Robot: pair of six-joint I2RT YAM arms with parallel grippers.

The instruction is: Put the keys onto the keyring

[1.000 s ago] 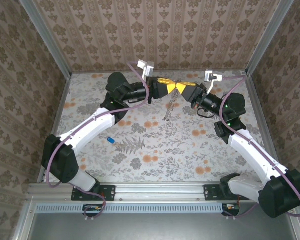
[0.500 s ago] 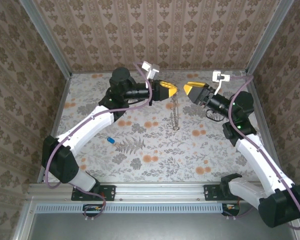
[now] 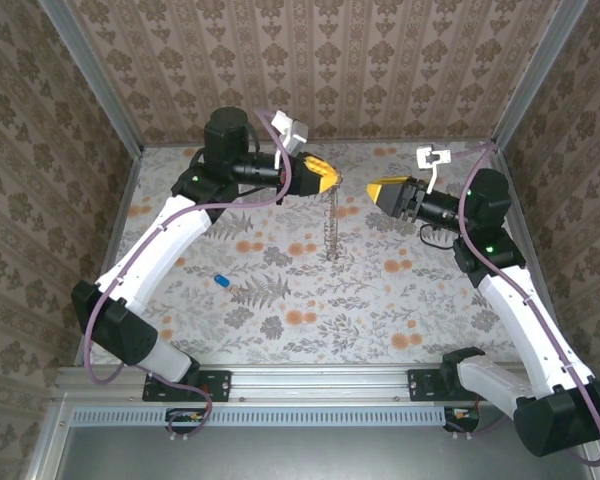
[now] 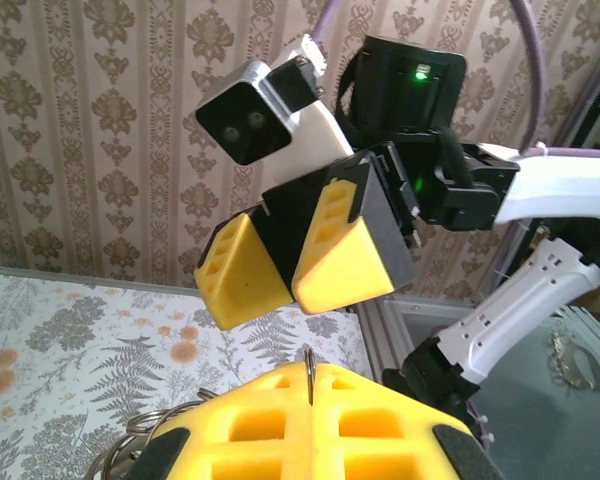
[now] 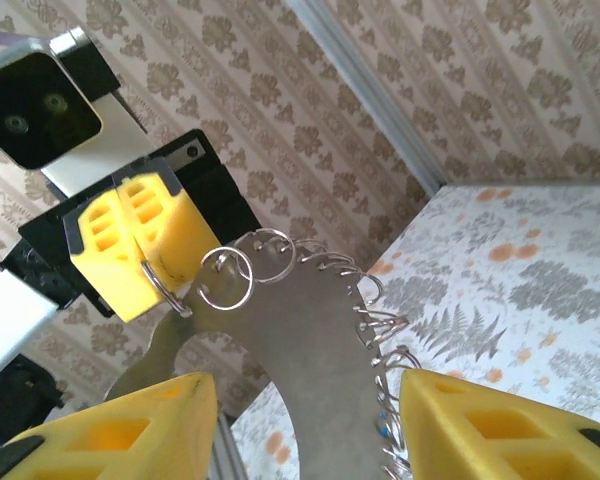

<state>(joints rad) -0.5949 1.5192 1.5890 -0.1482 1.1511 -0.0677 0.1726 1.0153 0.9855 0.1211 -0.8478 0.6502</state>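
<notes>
The keys are one tiny blue-headed key (image 3: 221,281) lying on the flowered table left of centre, far from both grippers. My left gripper (image 3: 335,181) is raised at the back and shut on a thin metal ring (image 4: 309,372) of the keyring. The keyring's strap (image 3: 332,225) hangs straight down from it. In the right wrist view the strap (image 5: 310,330) is a grey curved band edged with several wire rings, hung from the left gripper (image 5: 140,265). My right gripper (image 3: 376,190) faces it from the right, open and holding nothing, its fingers (image 5: 130,430) stopping just short of the strap without touching.
The table (image 3: 310,290) is walled by patterned panels at the back and sides, with metal frame posts at the corners. A metal rail (image 3: 310,380) runs along the near edge by the arm bases. Purple cables loop over both arms.
The right gripper, which met the left one at the keyring, has opened and drawn back to the right. The left arm has shifted left, and the strap hangs from it alone.
</notes>
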